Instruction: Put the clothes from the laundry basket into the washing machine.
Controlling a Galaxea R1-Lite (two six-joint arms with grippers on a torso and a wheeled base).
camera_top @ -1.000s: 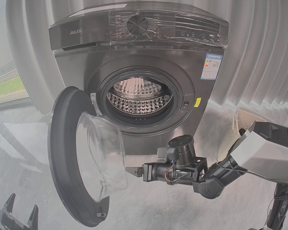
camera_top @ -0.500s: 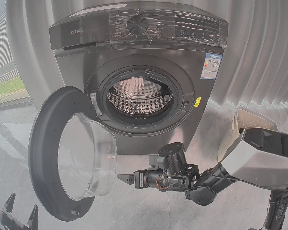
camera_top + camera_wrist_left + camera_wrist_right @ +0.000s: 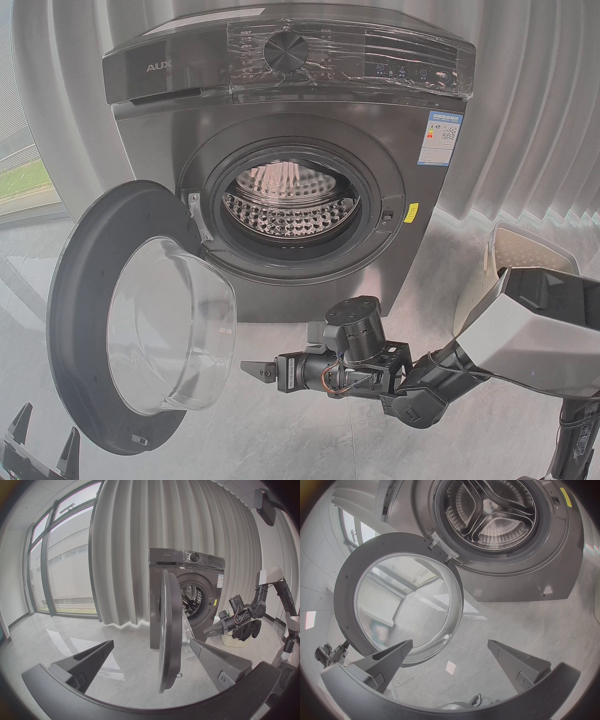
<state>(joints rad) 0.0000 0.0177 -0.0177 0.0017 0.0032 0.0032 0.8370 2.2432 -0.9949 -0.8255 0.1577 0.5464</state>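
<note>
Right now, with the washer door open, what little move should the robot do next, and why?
Probably swing the right pincer over to the white plastic laundry basket. The dark grey washing machine has its round glass door wide open, its steel drum looks empty, and the pincer is open, holding nothing.

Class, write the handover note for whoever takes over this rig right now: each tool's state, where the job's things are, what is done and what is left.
Left tool: open, empty, low on the robot's left, near the door's outer edge.
Right tool: open, empty, low in front of the washing machine, below its opening.
Door stands wide open; drum shows no clothes.
Laundry basket stands to the machine's right; dark clothes are inside.
Done: door open.
Left: pick the clothes from the basket and load them into the drum.
</note>
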